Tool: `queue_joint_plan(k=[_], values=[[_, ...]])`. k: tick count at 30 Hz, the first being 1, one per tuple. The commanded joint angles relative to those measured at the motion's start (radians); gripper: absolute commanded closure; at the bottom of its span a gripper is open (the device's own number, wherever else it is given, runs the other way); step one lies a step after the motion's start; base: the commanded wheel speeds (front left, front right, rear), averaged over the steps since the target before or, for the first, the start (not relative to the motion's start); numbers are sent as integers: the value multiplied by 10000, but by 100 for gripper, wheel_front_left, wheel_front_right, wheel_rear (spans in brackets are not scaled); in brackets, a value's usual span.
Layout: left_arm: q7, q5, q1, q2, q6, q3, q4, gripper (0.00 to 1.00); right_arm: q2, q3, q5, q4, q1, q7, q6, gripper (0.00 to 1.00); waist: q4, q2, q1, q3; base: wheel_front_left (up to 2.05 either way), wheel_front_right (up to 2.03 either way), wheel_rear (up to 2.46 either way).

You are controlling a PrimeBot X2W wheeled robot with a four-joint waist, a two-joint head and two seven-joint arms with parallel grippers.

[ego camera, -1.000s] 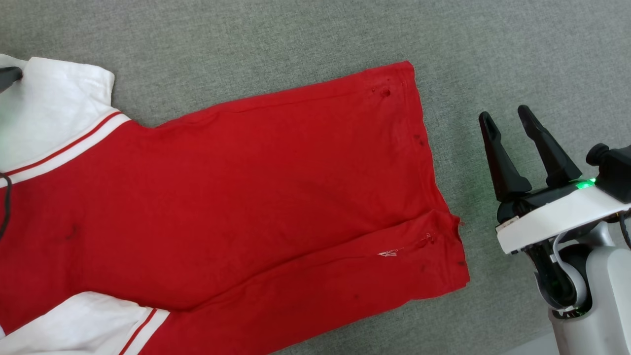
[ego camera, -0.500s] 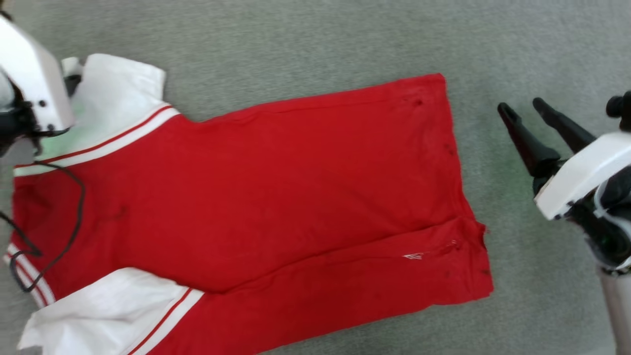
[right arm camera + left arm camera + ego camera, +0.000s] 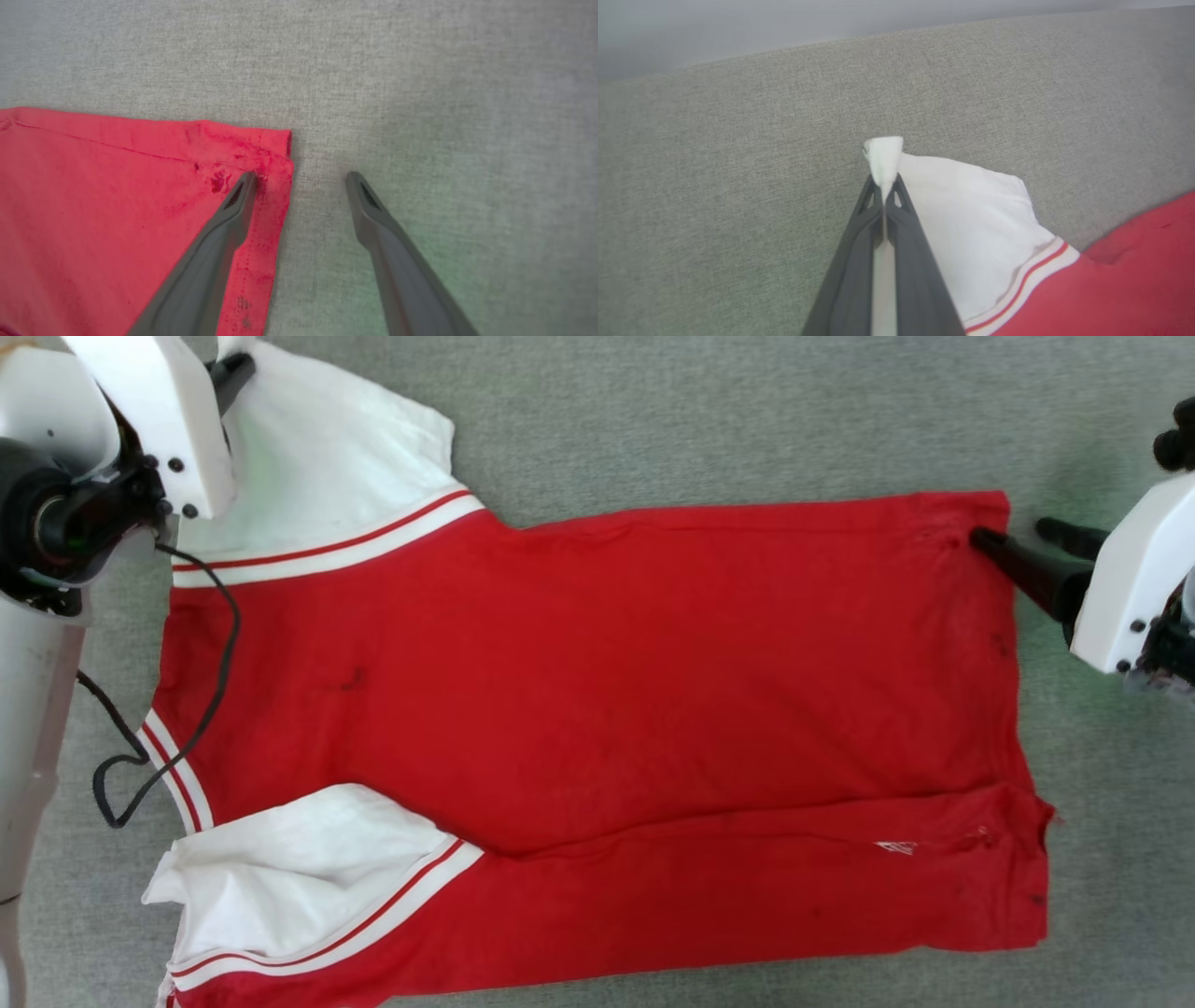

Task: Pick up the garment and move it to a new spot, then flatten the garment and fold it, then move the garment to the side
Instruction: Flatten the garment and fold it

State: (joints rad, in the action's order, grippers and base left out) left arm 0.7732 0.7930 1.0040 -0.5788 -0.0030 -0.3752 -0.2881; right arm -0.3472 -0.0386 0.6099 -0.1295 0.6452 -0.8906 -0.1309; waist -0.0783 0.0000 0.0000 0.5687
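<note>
Head view: shirt (image 3: pixel 597 691) runs left-right; left gripper (image 3: pixel 883 186) clamps the far sleeve tip (image 3: pixel 883 154), right gripper (image 3: pixel 301 177), spread, straddles the far hem corner (image 3: pixel 275 144).

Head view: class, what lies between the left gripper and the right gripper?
The garment spans that stretch in the head view: white sleeve pinched by the left gripper, jaws shut; red hem corner at the right gripper, jaws open.
</note>
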Motion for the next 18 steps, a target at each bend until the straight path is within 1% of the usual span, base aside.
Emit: queue_joint_plan(k=[1,7,8,9,10,12,18], values=[[-124,-88,151,91,-45,-23,75,100,57,6,-95,-145,207,-233,4,0,225,0,0,228,0,0,0],[-402,-132,185,201,-157,-102,140,100,317,-198,-197,-846,209,-1186,4,0,418,0,0,340,0,0,0],[-455,-128,158,206,-161,-102,139,100,359,-191,-204,-916,188,-1301,4,42,446,0,0,332,0,0,0],[-485,-121,123,218,-178,-106,123,100,369,-205,-240,-942,162,-1421,4,76,472,0,0,314,0,0,0],[-526,-107,73,226,-201,-113,105,100,375,-192,-243,-895,174,-1432,4,100,492,0,0,290,0,0,0],[-640,-89,-41,206,-198,-85,59,100,337,-137,-267,-776,211,-1407,4,100,520,0,0,190,0,0,0],[-1199,-51,-434,153,-243,82,-1,100,11,12,-519,-222,395,-649,4,100,552,0,0,-329,0,0,0]])
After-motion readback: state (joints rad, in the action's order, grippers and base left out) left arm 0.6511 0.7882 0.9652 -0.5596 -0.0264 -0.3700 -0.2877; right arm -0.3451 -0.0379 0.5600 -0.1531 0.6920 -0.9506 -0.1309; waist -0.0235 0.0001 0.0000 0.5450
